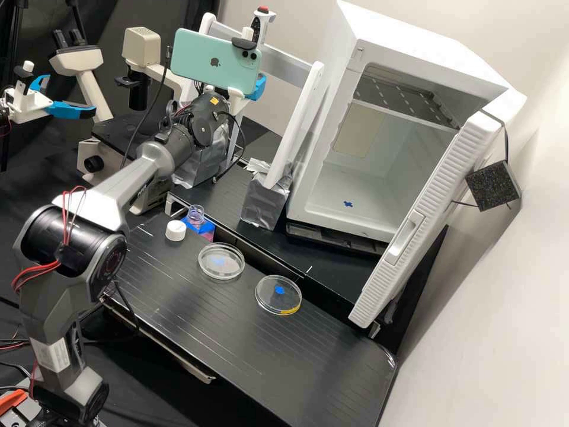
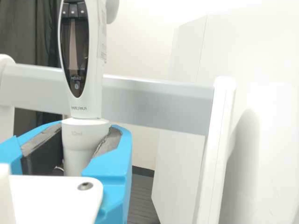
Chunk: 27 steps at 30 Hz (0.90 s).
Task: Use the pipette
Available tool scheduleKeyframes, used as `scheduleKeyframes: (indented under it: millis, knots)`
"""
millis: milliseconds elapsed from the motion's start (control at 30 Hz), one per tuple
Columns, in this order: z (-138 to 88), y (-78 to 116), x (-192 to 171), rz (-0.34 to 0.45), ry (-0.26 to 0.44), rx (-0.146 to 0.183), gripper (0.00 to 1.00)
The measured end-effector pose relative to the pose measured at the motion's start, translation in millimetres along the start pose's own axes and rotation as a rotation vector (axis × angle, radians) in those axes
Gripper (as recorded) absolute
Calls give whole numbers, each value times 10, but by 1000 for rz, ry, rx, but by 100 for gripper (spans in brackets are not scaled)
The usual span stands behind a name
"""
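Observation:
Behind the phone mounted on the arm, a blue part of the gripper [image 1: 257,88] shows in the high view, up by the white rack [image 1: 287,59]. The pipette [image 1: 261,26] stands upright there, its red-topped end above the phone. In the wrist view the gripper [image 2: 88,133] has its dark-padded blue fingers against both sides of the pipette [image 2: 96,70], around the pale section below its dark display panel. The pipette's lower end is hidden by the white gripper body. The rack's crossbar [image 2: 154,105] runs behind the pipette.
An uncapped bottle [image 1: 195,214] with pink liquid stands beside a white cap [image 1: 175,230]. Two clear dishes [image 1: 221,261] lie on the black bench [image 1: 195,314]. Right of the rack is an open white cabinet [image 1: 332,196]; a microscope [image 1: 140,47] stands left.

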Motion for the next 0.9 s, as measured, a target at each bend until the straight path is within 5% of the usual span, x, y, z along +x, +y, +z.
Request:
scheduleKeyframes:
  millis: [467,900]
  knots:
    - [-123,-182,28,-58,6,9,0]
    - [-19,-316,141,-93,-30,8,0]
